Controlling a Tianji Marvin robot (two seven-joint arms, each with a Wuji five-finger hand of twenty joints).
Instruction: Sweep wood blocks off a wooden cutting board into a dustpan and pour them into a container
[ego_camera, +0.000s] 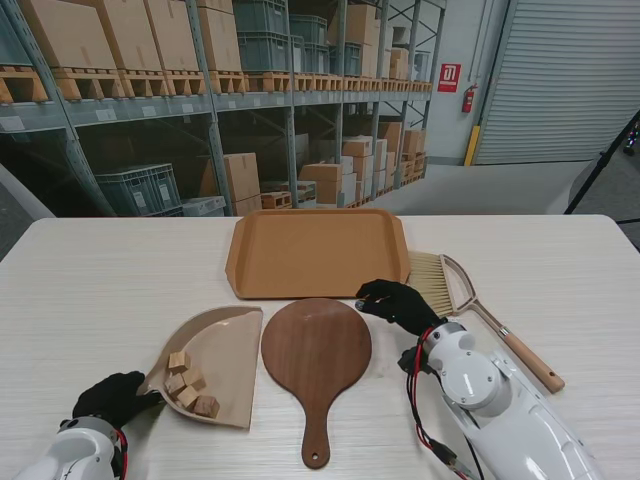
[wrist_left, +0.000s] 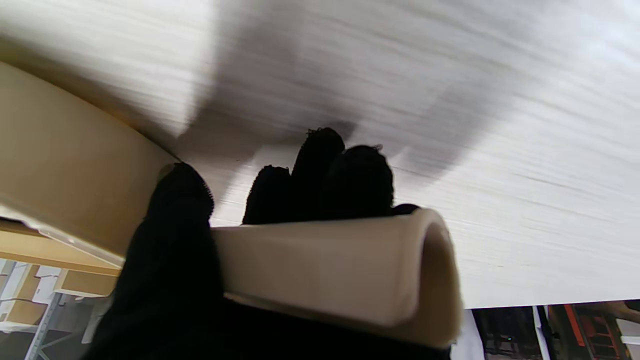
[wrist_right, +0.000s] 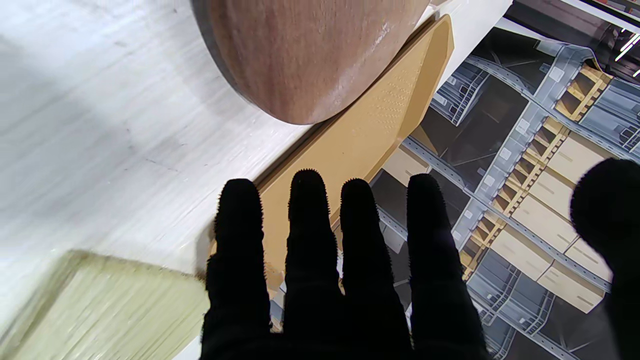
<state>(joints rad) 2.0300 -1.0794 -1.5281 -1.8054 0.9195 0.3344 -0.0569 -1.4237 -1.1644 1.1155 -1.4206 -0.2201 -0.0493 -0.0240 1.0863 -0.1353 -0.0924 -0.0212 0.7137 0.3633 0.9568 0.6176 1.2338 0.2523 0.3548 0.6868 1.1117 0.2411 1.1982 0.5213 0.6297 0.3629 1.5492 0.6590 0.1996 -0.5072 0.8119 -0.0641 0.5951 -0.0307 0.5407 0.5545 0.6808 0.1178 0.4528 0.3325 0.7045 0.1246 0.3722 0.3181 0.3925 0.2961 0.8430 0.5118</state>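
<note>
- The wood blocks (ego_camera: 188, 385) are seen lying in the dustpan (ego_camera: 225, 345), bunched toward its handle end; the cutting board (ego_camera: 316, 352) just to the right of the pan is bare, so the sweeping is judged to be finished.
- The dustpan handle (wrist_left: 320, 265) is clamped in the left hand (ego_camera: 112, 397), with the thumb on one side and the fingers (wrist_left: 320, 175) wrapped round the other, as the left wrist view shows.
- The pour into the container is judged to be the step in hand; the tan tray (ego_camera: 318, 250) beyond the board is taken to be that container.
- For a clean pour, the pan should be kept level while it is lifted and carried, so that the blocks are held at the back, and tipped only once its lip is over the tray.
- The right hand (ego_camera: 398, 303) is held over the tabletop (ego_camera: 90, 280) with its fingers (wrist_right: 310, 225) spread and nothing in them; the brush (ego_camera: 445, 282) lies just beside it, released.
- Whether the pan's lip is touching the board's edge cannot be told for certain from the stand view.
</note>
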